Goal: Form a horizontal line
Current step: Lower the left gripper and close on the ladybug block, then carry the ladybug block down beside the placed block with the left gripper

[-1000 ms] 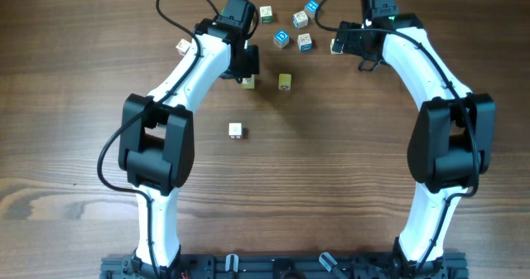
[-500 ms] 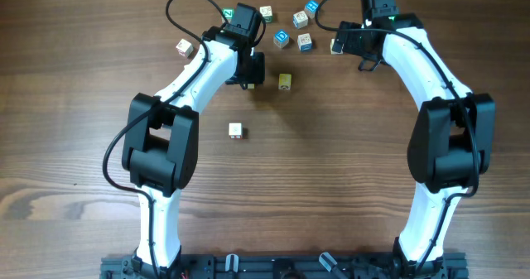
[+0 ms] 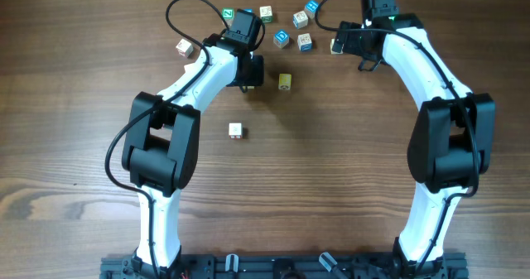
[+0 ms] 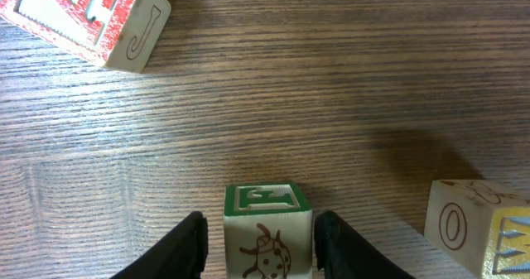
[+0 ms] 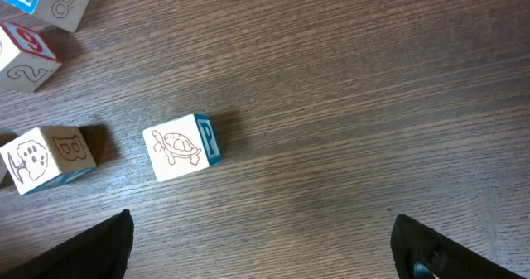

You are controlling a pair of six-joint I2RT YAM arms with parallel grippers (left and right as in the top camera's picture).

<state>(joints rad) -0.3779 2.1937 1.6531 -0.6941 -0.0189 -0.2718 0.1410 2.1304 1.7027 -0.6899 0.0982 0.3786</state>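
Observation:
My left gripper (image 3: 249,77) is open and straddles a cream cube with a ladybird and a green top face (image 4: 267,229). There is a thin gap at each finger, and the cube rests on the table. In the overhead view the gripper hides this cube. A yellow cube (image 3: 285,81) lies just to its right, about level with it, and also shows in the left wrist view (image 4: 479,229). A white cube (image 3: 236,130) lies alone, nearer to me. My right gripper (image 3: 358,50) is wide open and empty (image 5: 265,254), behind a cream turtle cube with a blue P (image 5: 180,146).
A red-marked cube (image 3: 184,47) lies to the left and shows in the left wrist view (image 4: 91,18). Several blue-, green- and cream-faced cubes (image 3: 282,38) are scattered along the far edge. A cream B cube (image 5: 45,159) and a red-numbered cube (image 5: 25,55) lie left of the turtle cube.
My left arm has come down a little and its gripper now covers the cube that showed below it a second ago. The right arm has not moved.

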